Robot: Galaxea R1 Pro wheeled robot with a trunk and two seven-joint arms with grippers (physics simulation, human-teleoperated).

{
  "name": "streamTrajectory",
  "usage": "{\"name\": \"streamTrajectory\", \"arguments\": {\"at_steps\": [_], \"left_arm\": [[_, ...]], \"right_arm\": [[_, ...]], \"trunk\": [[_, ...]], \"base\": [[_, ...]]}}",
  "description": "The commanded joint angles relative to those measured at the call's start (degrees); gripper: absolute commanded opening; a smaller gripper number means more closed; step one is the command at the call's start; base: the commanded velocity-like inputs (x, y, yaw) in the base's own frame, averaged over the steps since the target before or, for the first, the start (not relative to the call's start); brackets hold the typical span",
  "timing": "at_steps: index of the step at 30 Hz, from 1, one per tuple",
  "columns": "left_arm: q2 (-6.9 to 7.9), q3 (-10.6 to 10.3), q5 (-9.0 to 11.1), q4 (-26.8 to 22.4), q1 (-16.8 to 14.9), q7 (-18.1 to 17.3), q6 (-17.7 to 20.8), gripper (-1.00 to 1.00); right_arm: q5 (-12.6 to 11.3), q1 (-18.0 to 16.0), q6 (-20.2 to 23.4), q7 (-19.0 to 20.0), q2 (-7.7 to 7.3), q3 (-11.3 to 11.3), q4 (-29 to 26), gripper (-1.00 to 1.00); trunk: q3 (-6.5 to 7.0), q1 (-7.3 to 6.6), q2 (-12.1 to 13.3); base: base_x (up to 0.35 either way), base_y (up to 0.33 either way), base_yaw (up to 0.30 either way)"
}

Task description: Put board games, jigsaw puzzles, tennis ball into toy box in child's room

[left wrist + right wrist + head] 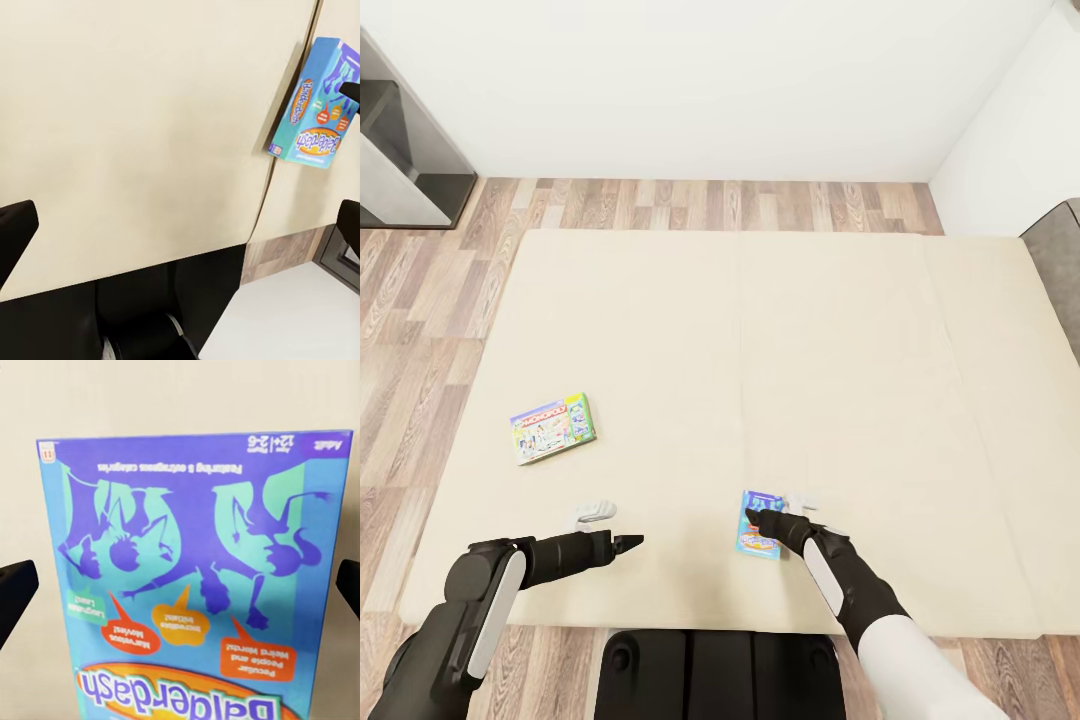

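Note:
Two board games lie on the bed (760, 350). The blue one with cartoon art (761, 535) lies near the bed's front edge, and its cover (195, 577) is close up in the right wrist view. My right gripper (762, 519) hovers just over it, open, with a fingertip (15, 594) off each side of the box and nothing gripped. The pale and green board game (552, 427) lies further left on the mattress. My left gripper (628, 543) is open and empty above bare mattress, between the two boxes; the blue box (319, 105) is off to its side.
Wood-plank floor (430, 300) surrounds the bed on the left and far sides. A grey shelf unit (405, 150) stands at the back left, a white wall behind. A grey piece of furniture (1060, 260) borders the bed's right. My black base (720, 675) touches the front edge.

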Motion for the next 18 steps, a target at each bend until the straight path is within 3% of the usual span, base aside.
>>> {"name": "streamTrajectory", "arguments": {"at_steps": [1,18], "left_arm": [[0.00,0.06,0.25,-0.03,-0.03,-0.03,0.41,1.00],[0.00,0.06,0.25,-0.03,-0.03,0.00,0.08,1.00]], "right_arm": [[-0.24,0.00,0.28,0.01,0.01,0.03,-0.08,1.00],[-0.27,0.00,0.24,0.09,-0.31,0.00,-0.08,1.00]], "trunk": [[-0.06,0.03,-0.09],[-0.06,0.03,-0.09]], "base": [[0.000,0.000,0.000],[0.000,0.000,0.000]]}}
